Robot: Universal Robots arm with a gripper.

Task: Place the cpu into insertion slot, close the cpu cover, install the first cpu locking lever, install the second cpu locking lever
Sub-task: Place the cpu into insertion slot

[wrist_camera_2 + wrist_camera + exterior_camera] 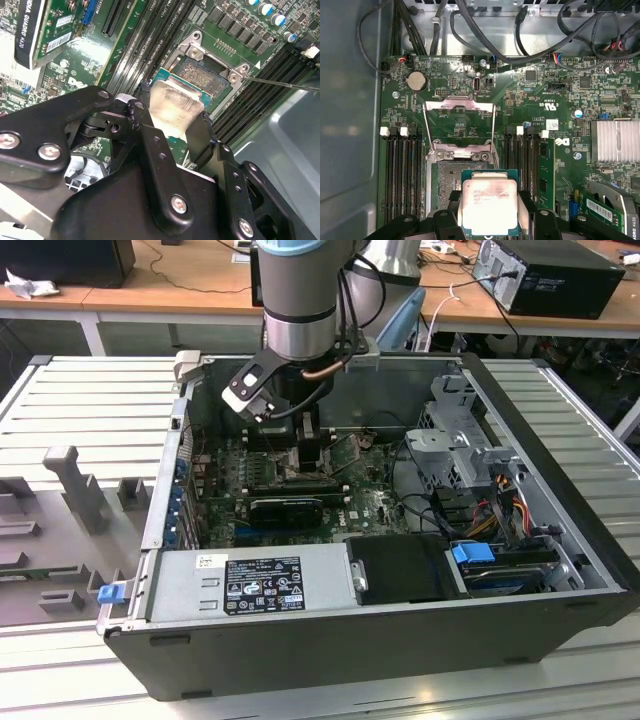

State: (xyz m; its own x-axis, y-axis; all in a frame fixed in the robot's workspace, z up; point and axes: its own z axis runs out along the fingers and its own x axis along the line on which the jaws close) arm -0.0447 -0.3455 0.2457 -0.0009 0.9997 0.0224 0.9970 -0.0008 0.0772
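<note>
At the exterior view's left, a grey moulded fixture (pixel 75 485) lies beside the open computer case (pixel 350 650). Inside the case, the power supply (pixel 250 585) sits against the near wall. At the centre, the arm (pixel 300 300) reaches down into the case, with the gripper (pixel 312 455) low over the green motherboard (pixel 370 505). The drive cage (pixel 460 440) stands at the exterior view's right.

In both wrist views, the gripper's two black fingers (pixel 150 135) pinch the cpu (pixel 487 207) by opposite edges, pale face up. The cpu lies partly over the insertion slot (pixel 455 172). It appears to be just above the contacts, but whether it touches them cannot be confirmed. The cpu cover (pixel 459 105) stands swung open beyond the slot, leaving the brownish-grey contact field exposed. Black memory slots (pixel 400 175) flank the slot on both sides.
</note>
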